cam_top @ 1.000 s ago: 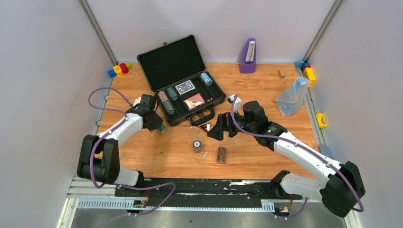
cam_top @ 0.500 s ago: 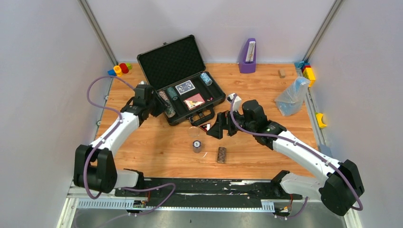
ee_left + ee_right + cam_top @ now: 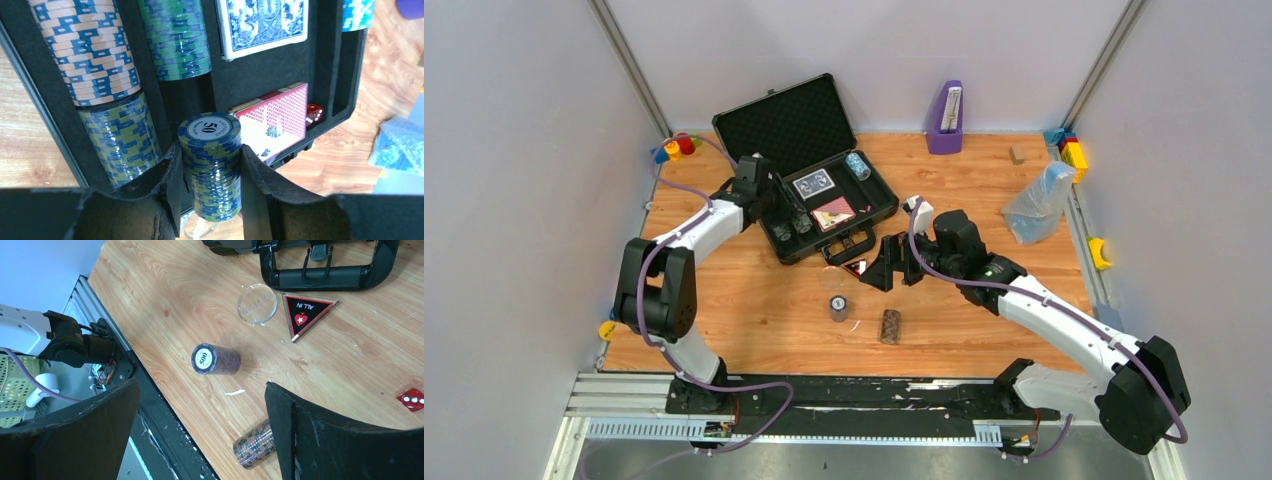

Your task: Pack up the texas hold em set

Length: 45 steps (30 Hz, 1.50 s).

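Observation:
The black case (image 3: 764,130) lies open at the back left. My left gripper (image 3: 790,222) hovers over its front left part, shut on a blue-and-olive chip stack marked 50 (image 3: 212,172). In the foam lie a pink-and-blue stack (image 3: 85,50), a blue-olive stack (image 3: 120,137), a green stack (image 3: 175,37), a blue deck (image 3: 262,22), a red deck (image 3: 277,117) and a red die (image 3: 313,114). My right gripper (image 3: 886,268) is open and empty above the table. Below it are a purple 500 stack (image 3: 216,359), a brown stack lying flat (image 3: 255,445), the triangular button (image 3: 306,312) and another red die (image 3: 412,399).
A clear disc (image 3: 257,303) lies by the case handle (image 3: 325,270). A purple upright holder (image 3: 945,120) stands at the back. A plastic bag (image 3: 1039,203) lies at the right. Toy blocks sit at the back left (image 3: 676,147) and back right (image 3: 1072,150) corners.
My left arm has swung from the table left of the case to over the case's chip slots, carrying the chip stack. The right gripper has barely moved.

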### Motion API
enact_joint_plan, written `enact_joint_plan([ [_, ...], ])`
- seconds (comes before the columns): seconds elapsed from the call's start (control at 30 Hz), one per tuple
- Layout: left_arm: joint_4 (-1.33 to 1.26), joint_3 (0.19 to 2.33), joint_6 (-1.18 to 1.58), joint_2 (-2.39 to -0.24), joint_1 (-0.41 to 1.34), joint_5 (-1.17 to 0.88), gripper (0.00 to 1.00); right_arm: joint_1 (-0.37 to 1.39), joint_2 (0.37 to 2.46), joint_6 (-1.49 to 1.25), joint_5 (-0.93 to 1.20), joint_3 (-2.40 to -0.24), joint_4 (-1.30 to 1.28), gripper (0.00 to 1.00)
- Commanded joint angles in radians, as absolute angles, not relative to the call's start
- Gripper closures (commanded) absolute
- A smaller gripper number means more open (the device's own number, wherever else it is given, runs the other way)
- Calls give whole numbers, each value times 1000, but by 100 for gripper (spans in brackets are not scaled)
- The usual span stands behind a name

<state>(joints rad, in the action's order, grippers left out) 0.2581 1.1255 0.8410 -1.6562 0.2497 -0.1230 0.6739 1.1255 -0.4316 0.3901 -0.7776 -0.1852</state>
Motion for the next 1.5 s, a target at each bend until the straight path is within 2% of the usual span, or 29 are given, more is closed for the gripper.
enact_joint_plan([
  [0.0, 193, 1191, 826, -1677, 256, -129, 81, 680, 1114, -407, 373, -824, -179, 2],
  [0.13, 204, 1208, 819, -1703, 256, -77, 76, 680, 1115, -402, 369, -829, -187, 2],
  [0.2, 222, 1217, 819, -1711, 256, -45, 60, 680, 1114, -402, 366, -828, -188, 2],
  [0.23, 230, 1219, 817, -1713, 256, -34, 42, 679, 1114, -401, 364, -828, -189, 2],
  [0.27, 230, 1219, 815, -1713, 256, -33, 33, 680, 1112, -401, 364, -828, -190, 2],
  [0.3, 232, 1221, 808, -1711, 256, -32, 21, 679, 1113, -401, 364, -827, -190, 2],
  [0.37, 241, 1228, 790, -1703, 258, -34, 9, 680, 1116, -400, 365, -826, -190, 2],
  [0.43, 261, 1237, 773, -1686, 259, -41, 4, 680, 1123, -399, 373, -825, -192, 1],
  [0.53, 291, 1244, 733, -1643, 264, -59, 2, 700, 1141, -375, 366, -828, -206, 3],
  [0.67, 324, 1241, 617, -1586, 279, -167, 5, 825, 1167, -282, 257, -799, -172, 3],
  [0.83, 293, 1136, 506, -1474, 290, -325, 7, 906, 1197, -278, 250, -651, 77, 3],
  [1.03, 254, 959, 415, -1254, 293, -282, 6, 1037, 1303, -225, 69, -530, 297, 0],
  [1.13, 120, 816, 439, -1146, 293, -307, 1, 1082, 1353, -204, -18, -517, 356, 0],
  [1.47, -155, 526, 466, -1015, 295, -347, 0, 1098, 1500, -168, -99, -534, 427, 1],
])
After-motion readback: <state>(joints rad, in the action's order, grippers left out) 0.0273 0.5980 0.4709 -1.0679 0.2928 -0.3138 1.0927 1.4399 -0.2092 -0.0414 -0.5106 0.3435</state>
